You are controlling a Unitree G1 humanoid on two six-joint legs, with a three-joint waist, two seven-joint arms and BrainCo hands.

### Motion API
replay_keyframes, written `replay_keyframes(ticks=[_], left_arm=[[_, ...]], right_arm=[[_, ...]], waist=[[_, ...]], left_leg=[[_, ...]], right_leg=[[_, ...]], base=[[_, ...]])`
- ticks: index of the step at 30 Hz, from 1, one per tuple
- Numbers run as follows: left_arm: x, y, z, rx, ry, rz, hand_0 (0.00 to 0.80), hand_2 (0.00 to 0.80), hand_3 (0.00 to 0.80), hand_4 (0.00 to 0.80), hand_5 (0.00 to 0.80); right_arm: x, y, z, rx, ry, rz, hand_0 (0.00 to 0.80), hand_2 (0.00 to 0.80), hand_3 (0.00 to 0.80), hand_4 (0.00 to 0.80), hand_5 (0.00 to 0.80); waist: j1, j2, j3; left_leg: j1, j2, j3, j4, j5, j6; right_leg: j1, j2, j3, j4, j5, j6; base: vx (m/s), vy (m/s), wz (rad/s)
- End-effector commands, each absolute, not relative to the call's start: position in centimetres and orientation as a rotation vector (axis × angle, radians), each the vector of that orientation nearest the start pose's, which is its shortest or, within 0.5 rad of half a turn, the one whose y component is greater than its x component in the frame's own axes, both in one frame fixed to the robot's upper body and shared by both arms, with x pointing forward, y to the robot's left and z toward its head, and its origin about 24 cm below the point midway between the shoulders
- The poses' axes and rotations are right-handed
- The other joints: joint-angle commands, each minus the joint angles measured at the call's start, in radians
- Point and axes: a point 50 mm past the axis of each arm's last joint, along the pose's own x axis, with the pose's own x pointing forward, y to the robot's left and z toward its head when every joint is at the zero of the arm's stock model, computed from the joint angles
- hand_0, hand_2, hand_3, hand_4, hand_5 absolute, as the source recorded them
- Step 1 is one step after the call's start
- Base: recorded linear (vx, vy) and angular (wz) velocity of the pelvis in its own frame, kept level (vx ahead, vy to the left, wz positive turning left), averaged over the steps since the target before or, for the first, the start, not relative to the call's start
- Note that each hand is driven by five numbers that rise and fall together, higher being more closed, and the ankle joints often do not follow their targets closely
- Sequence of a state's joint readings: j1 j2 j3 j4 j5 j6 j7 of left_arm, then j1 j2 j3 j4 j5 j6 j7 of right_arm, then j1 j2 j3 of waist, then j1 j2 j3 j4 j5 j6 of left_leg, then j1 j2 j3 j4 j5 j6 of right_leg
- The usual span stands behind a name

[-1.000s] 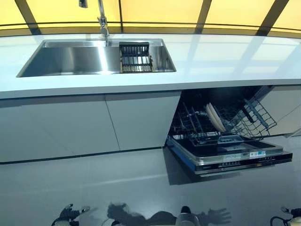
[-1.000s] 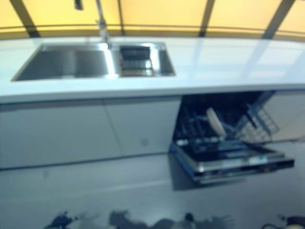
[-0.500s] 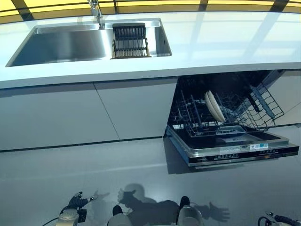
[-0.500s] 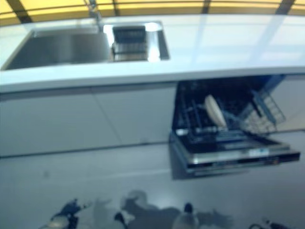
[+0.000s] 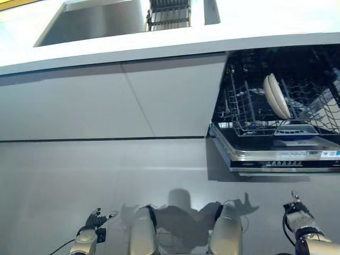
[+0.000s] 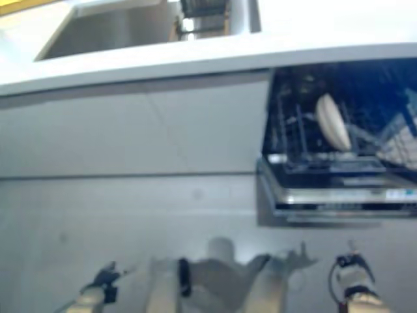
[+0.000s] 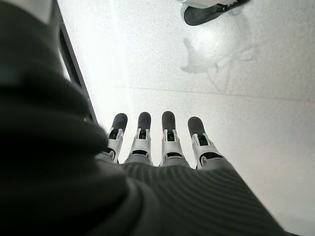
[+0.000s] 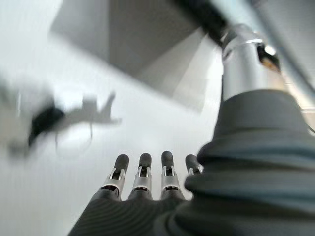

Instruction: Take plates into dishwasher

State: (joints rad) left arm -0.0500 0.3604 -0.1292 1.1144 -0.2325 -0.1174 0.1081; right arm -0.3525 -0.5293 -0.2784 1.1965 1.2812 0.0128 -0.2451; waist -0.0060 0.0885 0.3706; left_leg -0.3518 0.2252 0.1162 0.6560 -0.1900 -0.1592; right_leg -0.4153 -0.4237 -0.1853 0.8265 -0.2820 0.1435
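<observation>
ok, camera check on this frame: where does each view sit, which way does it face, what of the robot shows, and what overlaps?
Left eye view: head camera, looking down at the open dishwasher with plates racked, and the sink; left hand and right hand low in frame.
Right eye view: beside it, same scene.
Left wrist view: on the left wrist, facing the floor past straight fingers.
Right wrist view: on the right wrist, facing the floor past straight fingers.
Shared: both eyes show dishwasher, plates, sink and hands; both wrists show floor and the robot's legs.

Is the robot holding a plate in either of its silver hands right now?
No: the left hand and the right hand show straight fingers over bare floor, while the white plates stand in the dishwasher rack.
</observation>
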Motion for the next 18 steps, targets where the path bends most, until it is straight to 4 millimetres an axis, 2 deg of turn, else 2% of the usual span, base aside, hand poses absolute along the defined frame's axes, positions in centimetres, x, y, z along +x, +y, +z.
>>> replay_keyframes(ticks=[1, 3, 6, 9, 11, 14, 15, 16, 17, 18], left_arm=[[14.4, 27.6, -12.4, 0.228, 0.871, 0.302, 0.000, 0.000, 0.000, 0.000, 0.000], [14.5, 27.2, -12.5, 0.214, 0.863, 0.299, 0.000, 0.000, 0.000, 0.000, 0.000], [14.5, 26.7, -12.7, 0.206, 0.867, 0.291, 0.000, 0.000, 0.000, 0.000, 0.000], [14.5, 26.7, -12.7, 0.201, 0.865, 0.297, 0.000, 0.000, 0.000, 0.000, 0.000], [14.8, 26.7, -12.5, 0.195, 0.857, 0.303, 0.000, 0.000, 0.000, 0.000, 0.000], [15.1, 26.8, -12.3, 0.197, 0.852, 0.303, 0.000, 0.000, 0.000, 0.000, 0.000], [15.2, 27.0, -12.2, 0.201, 0.849, 0.303, 0.000, 0.000, 0.000, 0.000, 0.000], [15.3, 27.0, -12.2, 0.200, 0.847, 0.303, 0.000, 0.000, 0.000, 0.000, 0.000], [15.4, 27.3, -12.0, 0.208, 0.844, 0.303, 0.000, 0.000, 0.000, 0.000, 0.000], [15.5, 27.4, -11.9, 0.212, 0.841, 0.303, 0.000, 0.000, 0.000, 0.000, 0.000]], right_arm=[[25.1, -36.8, -1.5, 1.172, 0.131, -1.004, 0.000, 0.000, 0.000, 0.000, 0.000], [27.6, -36.9, 1.3, 1.250, 0.028, -0.922, 0.000, 0.000, 0.000, 0.000, 0.000], [30.9, -36.7, 5.6, 1.244, -0.058, -0.792, 0.000, 0.000, 0.000, 0.000, 0.000], [32.7, -36.4, 8.7, 1.213, -0.101, -0.706, 0.000, 0.000, 0.000, 0.000, 0.000], [34.3, -36.2, 11.9, 1.173, -0.155, -0.610, 0.000, 0.000, 0.000, 0.000, 0.000], [35.3, -36.1, 15.0, 1.138, -0.209, -0.531, 0.000, 0.000, 0.000, 0.000, 0.000], [35.8, -36.0, 16.8, 1.130, -0.251, -0.485, 0.000, 0.000, 0.000, 0.000, 0.000], [35.9, -36.0, 17.2, 1.129, -0.258, -0.477, 0.000, 0.000, 0.000, 0.000, 0.000], [36.3, -35.8, 18.9, 1.117, -0.311, -0.422, 0.000, 0.000, 0.000, 0.000, 0.000], [36.5, -35.6, 19.7, 1.111, -0.332, -0.397, 0.000, 0.000, 0.000, 0.000, 0.000]], waist=[[0.042, 0.013, -0.017], [0.053, 0.027, -0.016], [0.068, 0.043, -0.021], [0.076, 0.047, -0.025], [0.090, 0.046, -0.030], [0.105, 0.042, -0.030], [0.114, 0.038, -0.029], [0.113, 0.038, -0.028], [0.123, 0.032, -0.027], [0.128, 0.028, -0.028]], left_leg=[[-0.024, -0.061, 0.021, 0.151, -0.141, 0.134], [-0.040, -0.064, 0.012, 0.182, -0.155, 0.132], [-0.046, -0.070, 0.010, 0.205, -0.165, 0.129], [-0.050, -0.071, 0.009, 0.216, -0.169, 0.125], [-0.054, -0.072, 0.007, 0.222, -0.168, 0.121], [-0.057, -0.069, 0.002, 0.233, -0.172, 0.118], [-0.060, -0.067, -0.002, 0.235, -0.171, 0.116], [-0.061, -0.066, -0.003, 0.237, -0.171, 0.116], [-0.065, -0.062, -0.006, 0.243, -0.171, 0.114], [-0.067, -0.061, -0.008, 0.245, -0.171, 0.112]], right_leg=[[0.015, 0.036, 0.010, 0.042, -0.018, -0.100], [-0.007, 0.025, 0.015, 0.075, -0.031, -0.100], [-0.021, 0.011, 0.019, 0.108, -0.048, -0.104], [-0.027, 0.006, 0.020, 0.125, -0.057, -0.104], [-0.029, 0.002, 0.017, 0.133, -0.061, -0.105], [-0.030, -0.003, 0.010, 0.144, -0.066, -0.103], [-0.029, -0.005, 0.005, 0.147, -0.066, -0.102], [-0.028, -0.006, 0.003, 0.147, -0.066, -0.102], [-0.028, -0.007, -0.003, 0.152, -0.067, -0.100], [-0.026, -0.008, -0.006, 0.153, -0.067, -0.099]], base=[[-0.053, 0.051, 0.09], [-0.047, 0.074, 0.04], [-0.010, 0.078, 0.03], [-0.001, 0.027, 0.03], [-0.020, 0.002, 0.05], [-0.034, -0.030, 0.07], [-0.030, -0.040, 0.04], [-0.053, -0.081, 0.03], [-0.042, -0.070, 0.01], [-0.042, -0.076, 0.00]])
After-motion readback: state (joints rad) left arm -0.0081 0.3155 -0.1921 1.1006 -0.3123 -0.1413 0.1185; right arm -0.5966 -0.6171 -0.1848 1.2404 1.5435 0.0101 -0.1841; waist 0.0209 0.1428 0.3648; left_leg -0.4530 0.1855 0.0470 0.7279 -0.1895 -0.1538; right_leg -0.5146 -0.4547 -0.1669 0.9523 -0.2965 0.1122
